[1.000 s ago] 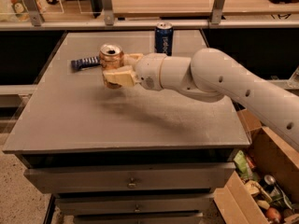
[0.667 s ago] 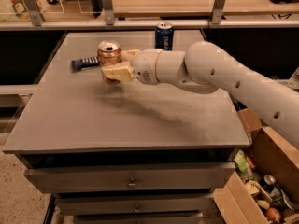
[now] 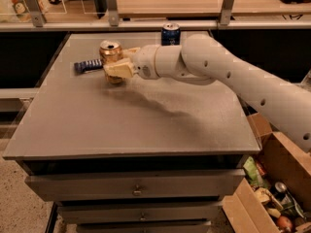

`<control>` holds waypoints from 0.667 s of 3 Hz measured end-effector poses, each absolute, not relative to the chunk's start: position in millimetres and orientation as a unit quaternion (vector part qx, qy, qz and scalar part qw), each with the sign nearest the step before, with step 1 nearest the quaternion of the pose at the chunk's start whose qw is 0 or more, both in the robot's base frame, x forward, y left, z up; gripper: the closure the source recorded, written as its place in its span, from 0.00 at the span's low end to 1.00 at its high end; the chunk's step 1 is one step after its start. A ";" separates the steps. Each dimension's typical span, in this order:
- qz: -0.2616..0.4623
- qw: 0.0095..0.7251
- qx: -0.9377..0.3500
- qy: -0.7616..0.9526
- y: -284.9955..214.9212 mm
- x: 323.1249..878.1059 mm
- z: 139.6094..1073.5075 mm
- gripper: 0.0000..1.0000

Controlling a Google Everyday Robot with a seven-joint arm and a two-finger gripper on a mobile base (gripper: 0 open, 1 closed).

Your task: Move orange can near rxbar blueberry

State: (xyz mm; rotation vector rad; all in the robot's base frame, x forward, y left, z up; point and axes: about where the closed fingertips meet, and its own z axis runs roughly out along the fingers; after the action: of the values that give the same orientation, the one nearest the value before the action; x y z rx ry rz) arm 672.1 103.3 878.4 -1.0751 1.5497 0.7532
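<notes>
Gripper (image 3: 114, 62): at the far left part of the table (image 3: 126, 125), reaching in from the right; its pale fingers (image 3: 119, 70) pinch the orange can, one in front and one behind
Orange can (image 3: 111, 48): upright between the fingers; its base seems to touch the tabletop and shows below the front finger
Rxbar blueberry (image 3: 88, 66): flat on the table, just left of the can
Dark blue can (image 3: 170, 34): upright at the far edge; well apart
Cardboard box (image 3: 272, 188): on the floor, lower right

Probably a robot test lab: grey drawer counter (image 3: 146, 125), cardboard box (image 3: 286, 164) of snack junk beside it, tool (image 3: 115, 67) clamped on the orange can (image 3: 111, 50) at back left.
</notes>
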 end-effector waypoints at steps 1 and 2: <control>0.319 0.521 -0.447 0.654 107.2 686.9 875.4 1.00; 0.323 0.517 -0.442 0.658 110.1 698.5 873.4 0.84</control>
State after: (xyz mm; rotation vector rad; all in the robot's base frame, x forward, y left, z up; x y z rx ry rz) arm 698.5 110.1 873.4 -1.0601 1.5796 0.7753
